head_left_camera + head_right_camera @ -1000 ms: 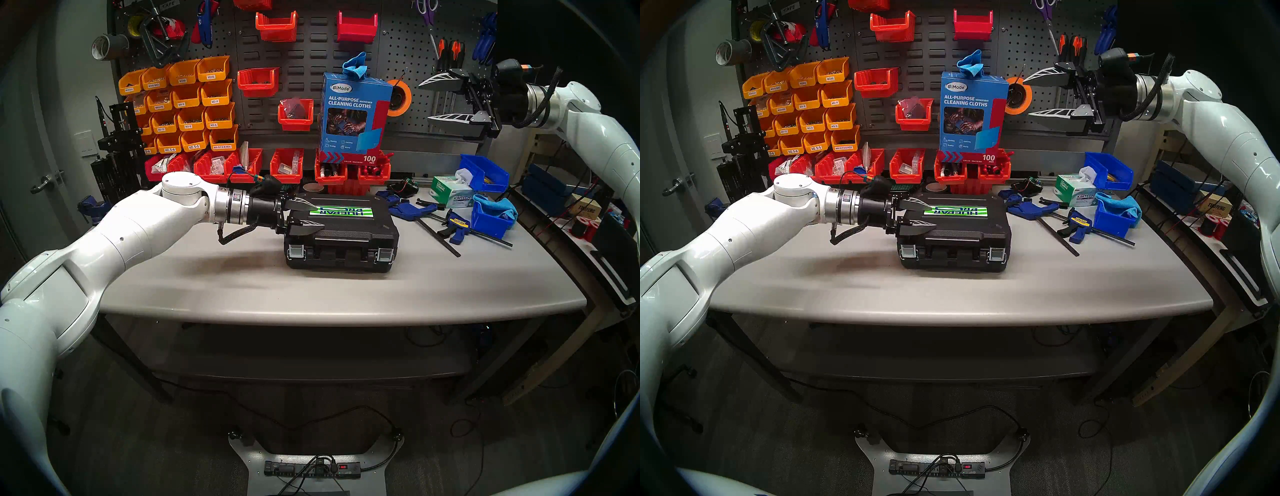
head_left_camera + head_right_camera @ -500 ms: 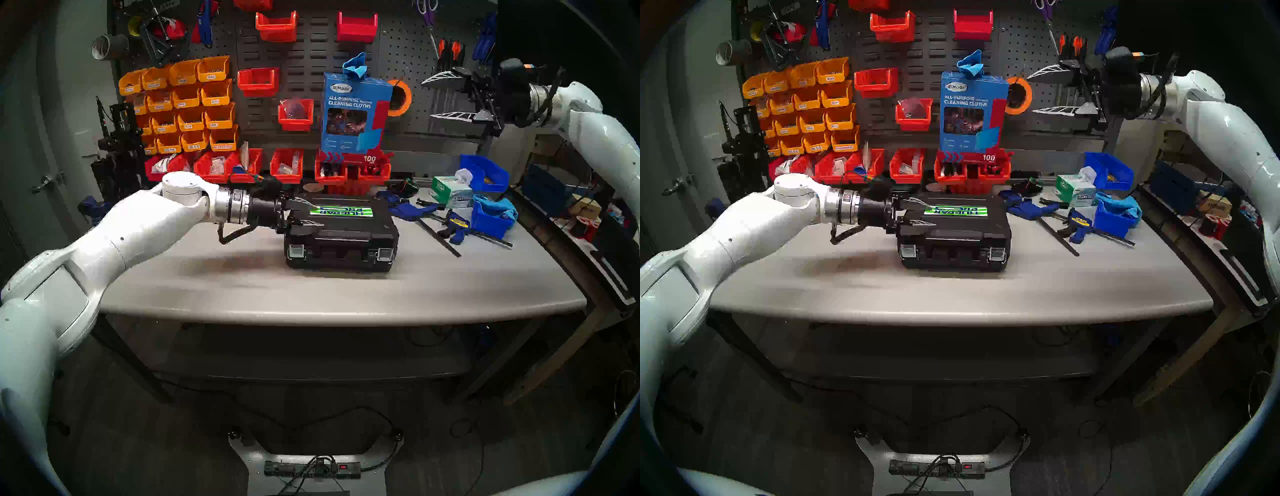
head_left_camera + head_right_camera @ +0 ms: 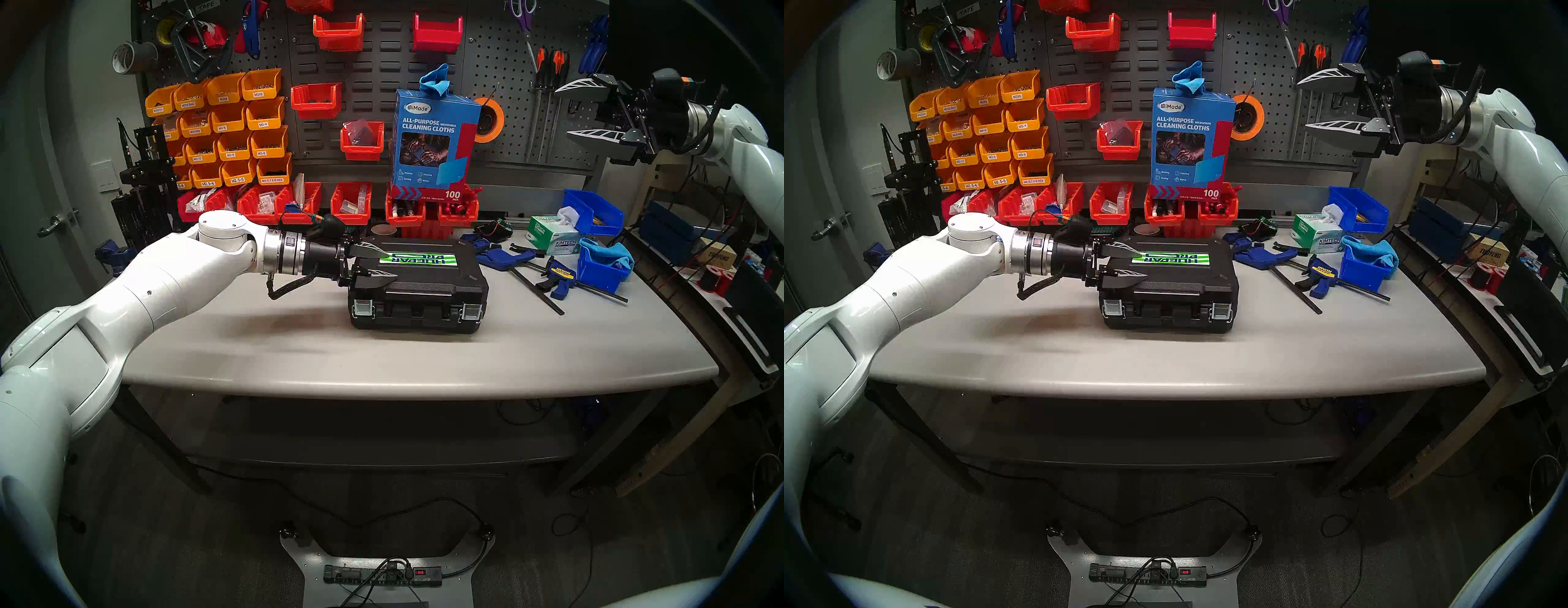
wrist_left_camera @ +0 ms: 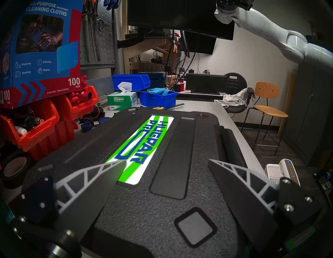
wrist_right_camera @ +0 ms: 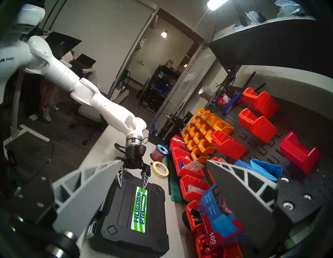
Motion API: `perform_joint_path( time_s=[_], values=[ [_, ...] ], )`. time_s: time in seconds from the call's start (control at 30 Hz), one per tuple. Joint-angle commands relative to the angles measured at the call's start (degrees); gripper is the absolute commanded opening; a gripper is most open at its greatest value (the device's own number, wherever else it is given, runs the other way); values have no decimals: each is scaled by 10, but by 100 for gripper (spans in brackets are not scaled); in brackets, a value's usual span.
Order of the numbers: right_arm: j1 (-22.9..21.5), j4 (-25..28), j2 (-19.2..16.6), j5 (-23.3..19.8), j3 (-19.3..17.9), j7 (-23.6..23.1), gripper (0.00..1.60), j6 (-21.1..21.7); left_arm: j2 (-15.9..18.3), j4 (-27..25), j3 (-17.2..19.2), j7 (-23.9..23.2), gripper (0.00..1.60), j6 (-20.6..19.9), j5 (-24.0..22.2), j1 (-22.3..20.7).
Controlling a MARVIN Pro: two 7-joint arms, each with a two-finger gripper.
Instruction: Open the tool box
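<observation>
Case: black moulded plastic tool box [image 3: 418, 285] is shut; two silver metal latches [image 3: 363, 307] look fastened
Left gripper [image 3: 392, 265]: spread over lid, nothing pinched
Right gripper [image 3: 562, 111]: spread, empty, well apart
Risk: lid pressed down may resist opening; case may slide on grey table [image 3: 297, 339]

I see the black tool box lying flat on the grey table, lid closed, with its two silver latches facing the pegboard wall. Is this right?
Not quite. The tool box does lie flat on the grey table with its lid closed, but its two silver latches face the table's near edge, toward the robot, not the pegboard wall. The head view shows it.
</observation>
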State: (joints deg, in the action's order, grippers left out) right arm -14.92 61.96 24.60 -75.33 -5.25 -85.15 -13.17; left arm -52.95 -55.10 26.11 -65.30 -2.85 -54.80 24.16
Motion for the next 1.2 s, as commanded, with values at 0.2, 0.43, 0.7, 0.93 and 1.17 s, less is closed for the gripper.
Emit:
perform_joint_path(
  time_s=[0.2,0.43,0.7,0.93,1.17],
  values=[
    [-19,108,-77,9,19,1,160,26,2,1,-4,0,160,-1,3,2],
    [-20,152,-99,23,38,1,160,30,2,1,-3,0,160,-1,2,3],
    [-23,196,-128,39,60,1,160,35,2,1,-3,1,160,-1,2,3],
    [-25,224,-150,50,77,1,160,39,2,1,-3,1,160,-1,2,3],
    [-31,244,-164,60,91,1,160,40,3,0,-4,2,160,-1,2,3]
  ],
)
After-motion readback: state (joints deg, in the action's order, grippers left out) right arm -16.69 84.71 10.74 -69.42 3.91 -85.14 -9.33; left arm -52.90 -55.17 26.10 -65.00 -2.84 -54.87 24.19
